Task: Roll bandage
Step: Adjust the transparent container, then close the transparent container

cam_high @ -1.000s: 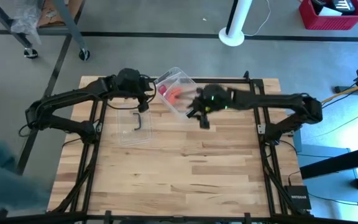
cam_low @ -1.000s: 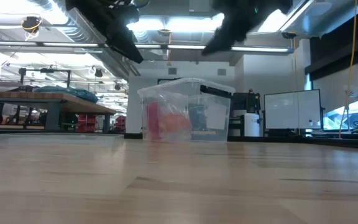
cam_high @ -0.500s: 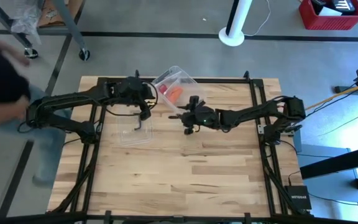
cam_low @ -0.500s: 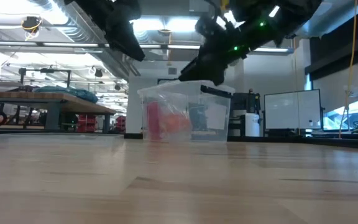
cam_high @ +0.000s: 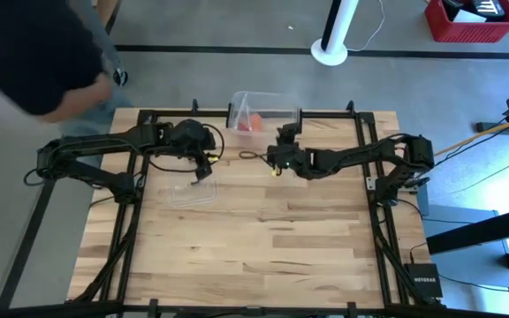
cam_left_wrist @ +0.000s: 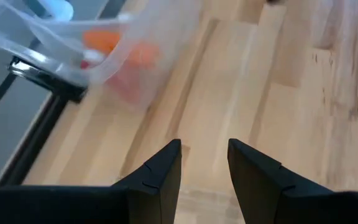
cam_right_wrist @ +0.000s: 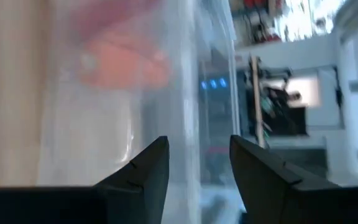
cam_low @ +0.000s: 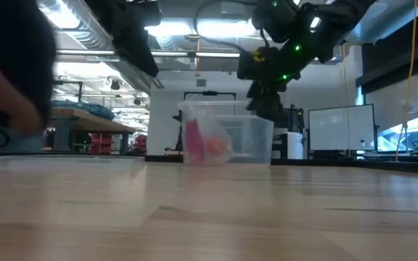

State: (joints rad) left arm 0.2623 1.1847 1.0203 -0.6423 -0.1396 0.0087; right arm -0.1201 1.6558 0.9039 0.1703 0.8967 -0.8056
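The red bandage [cam_low: 193,141] stands inside a clear plastic box [cam_high: 263,108] at the table's far edge, leaning on the box's left wall beside an orange-red lump [cam_low: 218,147]. In the right wrist view the lump [cam_right_wrist: 126,65] shows through the wall. My right gripper [cam_high: 284,138] is open at the box's near right corner, fingers nearly level and pointing at the far edge. My left gripper [cam_left_wrist: 204,165] hangs open above the table left of the box, slanting down, with nothing between its fingers. My right gripper has the clear box's wall [cam_right_wrist: 197,124] showing in the gap between its two fingers. It comes at the box roughly level from the near side. Whether the fingers touch the wall I cannot tell. The box stands flat on the table.
A clear lid [cam_high: 188,187] lies flat on the table below my left gripper [cam_high: 203,168]. A person in a dark sleeve [cam_high: 34,44] leans in at the far left corner. The near half of the wooden table [cam_high: 263,247] is bare.
My right gripper has come down from above the box, tipped from pointing down to nearly level and rolled, ending at the box's near right corner. The box has turned about and slid toward the far edge, now square to it. My left gripper swung slightly toward the near edge. A person moved in.
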